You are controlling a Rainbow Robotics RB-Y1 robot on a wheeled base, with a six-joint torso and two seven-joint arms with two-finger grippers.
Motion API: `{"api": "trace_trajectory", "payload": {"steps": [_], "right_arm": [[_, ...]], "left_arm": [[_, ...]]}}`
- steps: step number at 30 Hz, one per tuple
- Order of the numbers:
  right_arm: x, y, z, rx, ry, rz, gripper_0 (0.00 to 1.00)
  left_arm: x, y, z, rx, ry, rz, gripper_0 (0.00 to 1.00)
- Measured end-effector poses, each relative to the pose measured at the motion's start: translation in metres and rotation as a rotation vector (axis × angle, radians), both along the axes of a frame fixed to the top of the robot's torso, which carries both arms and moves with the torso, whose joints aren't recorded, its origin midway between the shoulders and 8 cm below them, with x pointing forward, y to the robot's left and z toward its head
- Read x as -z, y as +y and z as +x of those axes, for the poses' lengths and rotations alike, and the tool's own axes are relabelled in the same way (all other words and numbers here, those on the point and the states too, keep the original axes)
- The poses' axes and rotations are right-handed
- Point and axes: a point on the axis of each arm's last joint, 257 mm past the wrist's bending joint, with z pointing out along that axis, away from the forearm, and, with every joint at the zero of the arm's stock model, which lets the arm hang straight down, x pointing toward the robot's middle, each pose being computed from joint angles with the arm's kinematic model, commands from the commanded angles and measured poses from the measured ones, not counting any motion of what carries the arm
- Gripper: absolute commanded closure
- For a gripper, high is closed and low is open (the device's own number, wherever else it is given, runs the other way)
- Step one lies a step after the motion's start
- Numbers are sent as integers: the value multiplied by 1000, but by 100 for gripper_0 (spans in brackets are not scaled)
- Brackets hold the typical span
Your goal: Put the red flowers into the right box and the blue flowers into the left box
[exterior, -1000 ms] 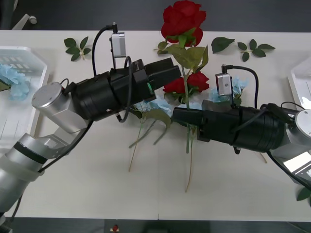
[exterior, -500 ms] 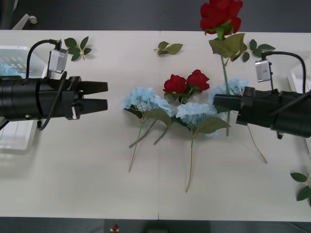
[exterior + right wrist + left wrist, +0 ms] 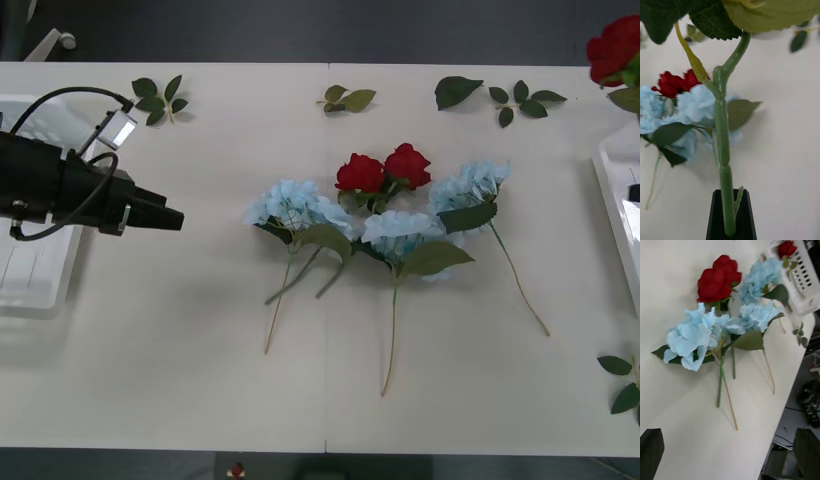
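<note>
The table (image 3: 200, 380) is white. The left box (image 3: 40, 290) sits at its left edge and the right box (image 3: 612, 190) at its right edge, w/ the pile between them: three blue flowers (image 3: 292, 205) and two red flowers (image 3: 384, 170), stems pointing mostly toward the robot.

The left gripper (image 3: 168, 217) hangs beside the left box, well apart from the pile, fingers (image 3: 650, 444) spread wide, holding nothing. The nearest blue flower lies straight ahead of its tips, so I judge this arm is the nearer one for it.

The right gripper (image 3: 731, 221) is clamped on a rose stem (image 3: 722, 142), stem upright. Its rose head (image 3: 616, 50) is approx. above the far end of the right box, so probably the drop goes downward there.
</note>
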Motion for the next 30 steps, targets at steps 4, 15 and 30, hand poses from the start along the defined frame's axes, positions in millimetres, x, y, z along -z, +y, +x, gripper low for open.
{"api": "trace_trajectory", "payload": {"steps": [4,15,30], "right_arm": [[-5,-60,0,104,51,-83,100],[16,-197,-22,344,170,-453,100],[39,-270,-31,546,186,-604,100]], "left_arm": [[12,-3,17,-190,114,34,0],[31,-41,35,-356,61,174,0],[86,-57,-2,-435,10,278,0]]}}
